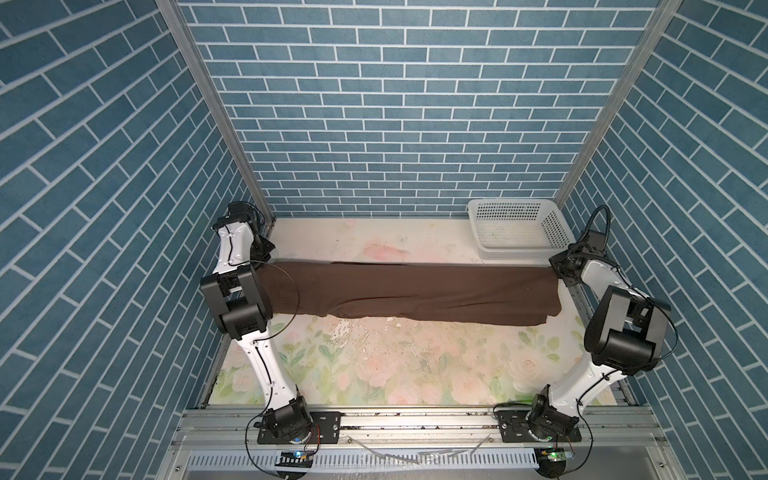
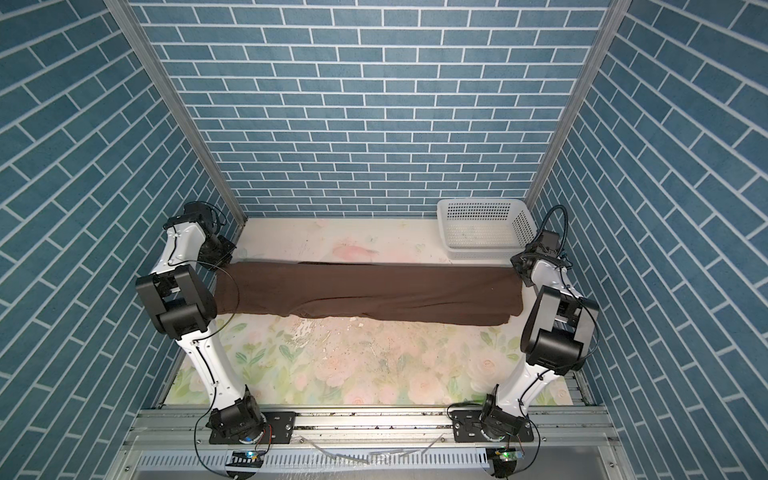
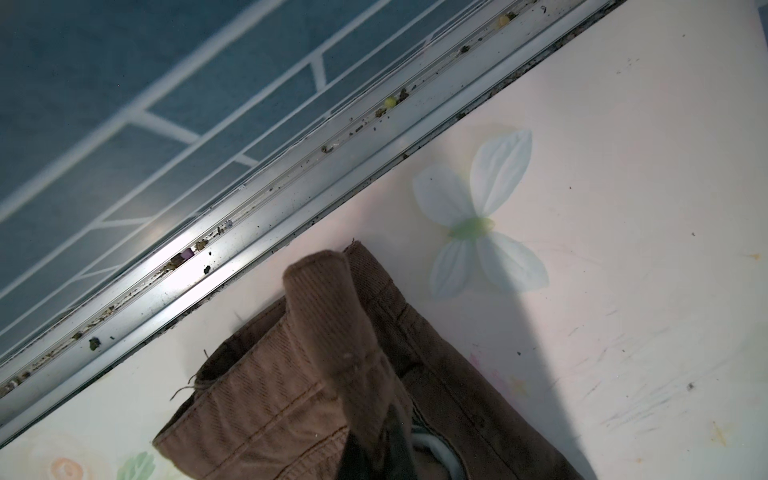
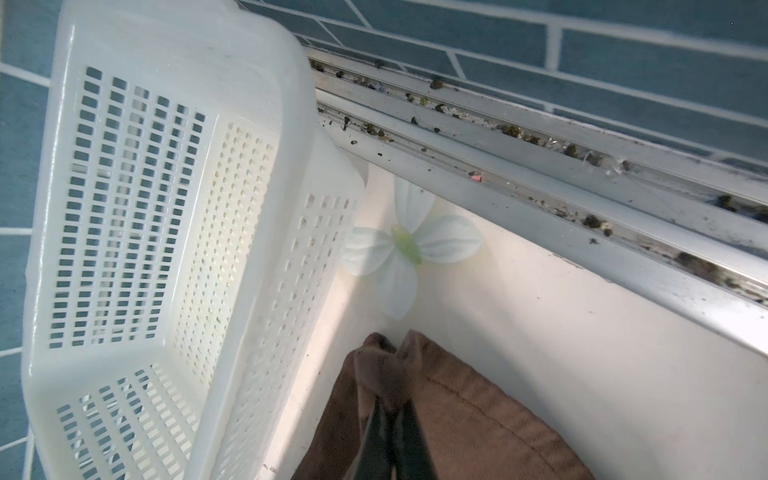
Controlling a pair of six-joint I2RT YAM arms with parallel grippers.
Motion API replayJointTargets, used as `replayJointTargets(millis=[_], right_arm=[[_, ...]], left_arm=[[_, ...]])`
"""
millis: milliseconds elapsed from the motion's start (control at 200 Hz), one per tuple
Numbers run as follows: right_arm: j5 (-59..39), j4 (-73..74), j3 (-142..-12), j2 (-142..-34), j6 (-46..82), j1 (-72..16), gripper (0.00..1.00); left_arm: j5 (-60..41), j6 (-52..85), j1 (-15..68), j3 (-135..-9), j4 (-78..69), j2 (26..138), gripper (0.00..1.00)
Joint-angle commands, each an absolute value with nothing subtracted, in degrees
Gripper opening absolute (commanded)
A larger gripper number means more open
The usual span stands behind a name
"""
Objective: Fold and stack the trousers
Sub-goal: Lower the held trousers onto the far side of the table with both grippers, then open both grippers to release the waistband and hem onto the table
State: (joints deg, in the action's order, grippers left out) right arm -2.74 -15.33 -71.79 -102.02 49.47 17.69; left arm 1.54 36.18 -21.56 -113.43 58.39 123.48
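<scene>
Brown trousers [image 1: 407, 293] stretched across the table [image 1: 415, 365]
The left gripper [image 3: 376, 432] clamps their left-edge end; the right gripper [image 4: 390, 419] clamps the other, beside the far-right-corner basket [image 1: 555, 226].

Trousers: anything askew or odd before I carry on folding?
The trousers lie slightly askew: their near edge is uneven, a lower layer peeking out, more so toward the right. The left hand and right hand pinch the far corners. Small specks dot the table just in front.

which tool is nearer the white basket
Right. The right tool pinches one end of the trousers just beside the basket; the left tool grips their other end, across the table.
</scene>
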Motion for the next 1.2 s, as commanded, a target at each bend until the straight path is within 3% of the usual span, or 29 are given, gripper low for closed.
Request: replayJointTargets(millis=[0,100,145,185,230,300,415,520,685,885,1195], right_arm=[[9.4,-9.0,-75.6,-102.9,49.5,19.7,0.0],[8.9,-8.5,-74.8,-103.6,49.6,19.5,0.0],[8.4,-8.5,-74.7,-104.0,49.4,19.5,0.0],[7.8,-8.6,-74.8,-104.4,49.0,19.5,0.0],[7.0,-8.7,-75.0,-104.7,48.5,19.5,0.16],[6.0,-9.8,-75.5,-104.9,47.2,19.5,0.39],[6.1,-12.9,-75.8,-103.2,44.2,19.5,0.48],[7.3,-14.7,-73.9,-99.4,40.5,19.5,0.49],[5.8,-20.4,-69.9,-92.6,34.9,19.5,0.45],[-2.2,-25.9,-62.7,-88.3,33.0,19.5,0.43],[-9.2,-33.9,-61.2,-91.6,28.6,19.5,0.49]], left_arm=[[12.4,35.1,-24.0,-114.4,53.5,124.2,0.0],[12.4,35.1,-24.0,-114.8,53.6,124.8,0.01],[12.1,34.9,-24.0,-115.4,53.7,125.3,0.12],[11.6,34.7,-23.9,-116.3,54.0,125.8,0.32],[11.1,34.5,-23.8,-117.3,54.6,126.4,0.55],[10.5,34.3,-23.4,-119.2,55.7,126.9,0.65],[9.4,34.1,-22.5,-120.2,57.2,125.6,0.67],[9.8,34.4,-21.5,-117.1,57.9,121.4,0.66],[8.7,37.6,-20.9,-99.1,54.4,109.9,0.6],[8.0,38.9,-19.5,-79.6,50.9,98.5,0.65],[6.2,38.7,-17.4,-71.9,46.5,101.4,0.67]])
